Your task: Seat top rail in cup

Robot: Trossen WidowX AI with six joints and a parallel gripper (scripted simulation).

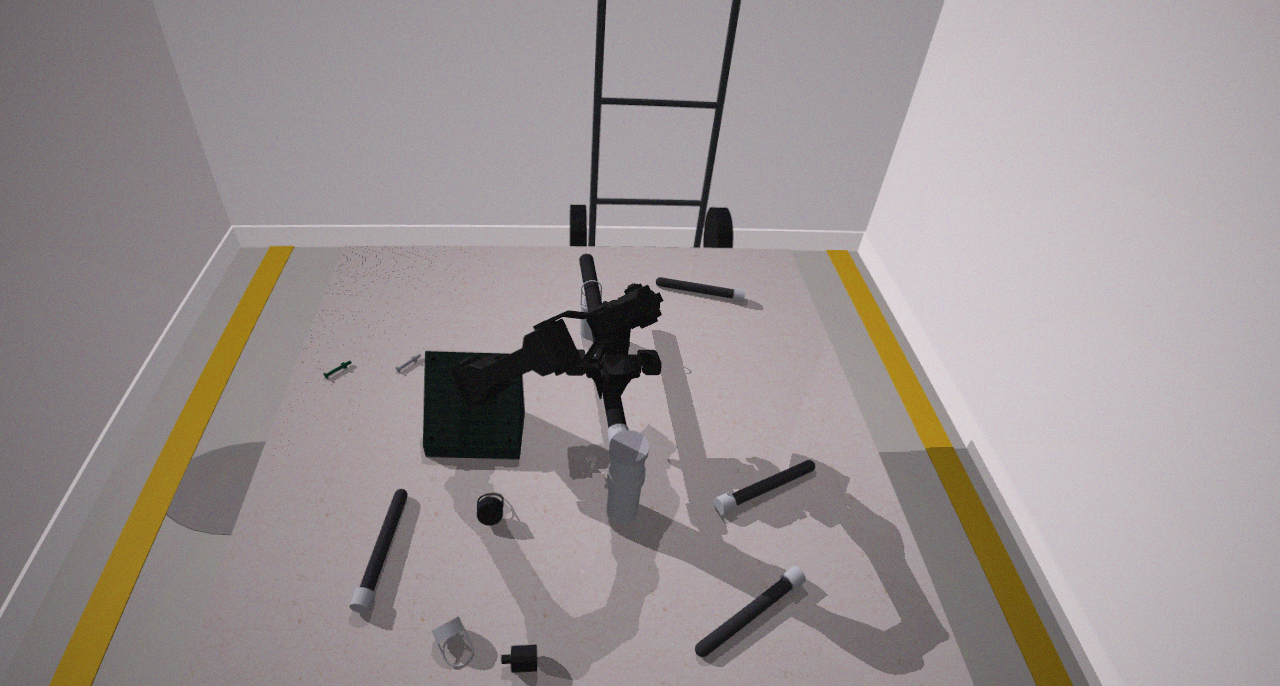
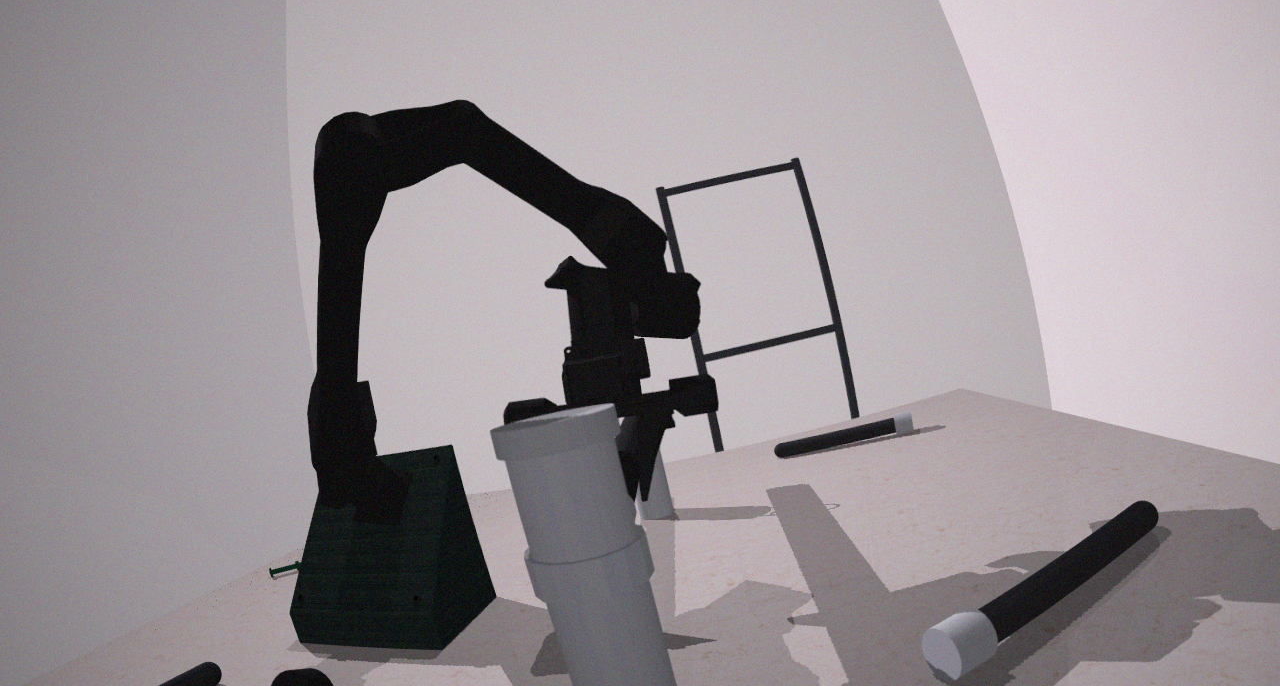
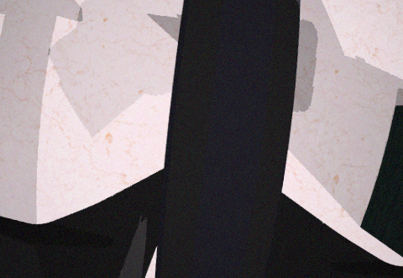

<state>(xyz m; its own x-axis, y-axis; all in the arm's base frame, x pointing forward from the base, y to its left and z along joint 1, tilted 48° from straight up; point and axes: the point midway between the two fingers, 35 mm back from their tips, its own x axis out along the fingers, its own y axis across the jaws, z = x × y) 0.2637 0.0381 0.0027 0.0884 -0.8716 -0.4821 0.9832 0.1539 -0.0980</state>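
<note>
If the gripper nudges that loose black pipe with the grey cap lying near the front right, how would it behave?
The loose pipe is round and lies flat on the floor, so it would probably roll sideways. Its wider grey cap might make it curve rather than roll straight. It looks straight and stiff, unlikely to flex.
</note>
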